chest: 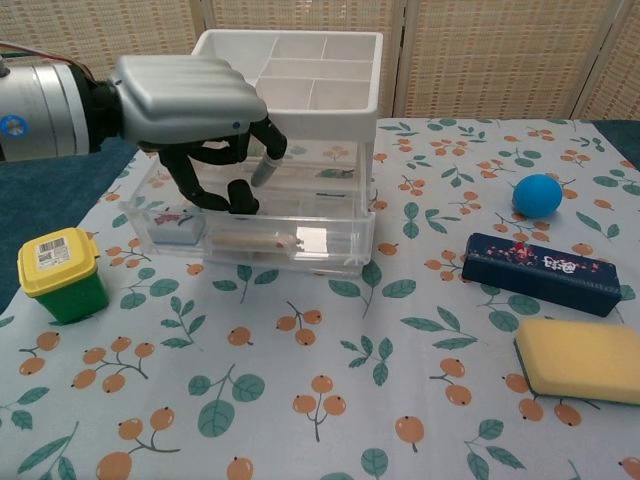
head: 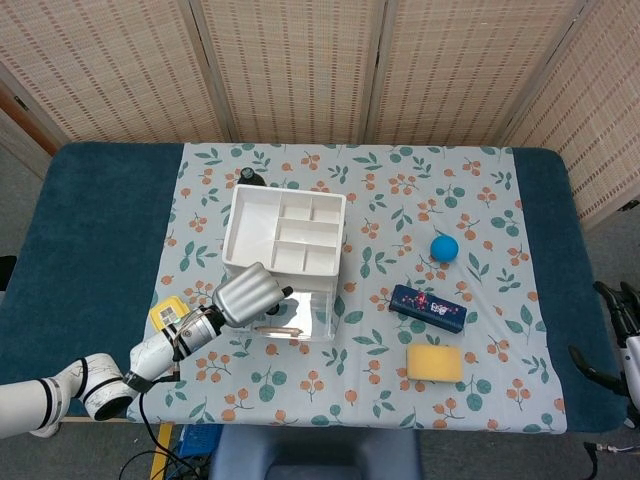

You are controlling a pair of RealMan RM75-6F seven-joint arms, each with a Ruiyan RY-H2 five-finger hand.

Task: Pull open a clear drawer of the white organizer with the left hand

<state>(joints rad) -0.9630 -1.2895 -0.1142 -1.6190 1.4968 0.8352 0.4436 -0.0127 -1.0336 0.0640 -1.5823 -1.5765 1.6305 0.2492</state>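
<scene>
A: The left hand [chest: 195, 120] sits at the white organizer [chest: 300, 70], fingers [chest: 238, 195] curled above the open clear drawer [chest: 300, 235], behind its front. The drawer juts out from the base, mid-cloth.

B: Right hand?

A: Only a sliver of that arm at the head view's edge; the hand's black fingers are visible.

B: Risks?

A: The hook looks shallow, so the fingers might slip over the front. Or the light organizer could drag along instead, nudging the yellow-lidded tub [chest: 60, 275].

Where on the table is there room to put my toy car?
The near cloth in front of the drawer lies bare, between the green jar and the yellow sponge. It is crowded around the organizer, where the left hand reaches in.
</scene>
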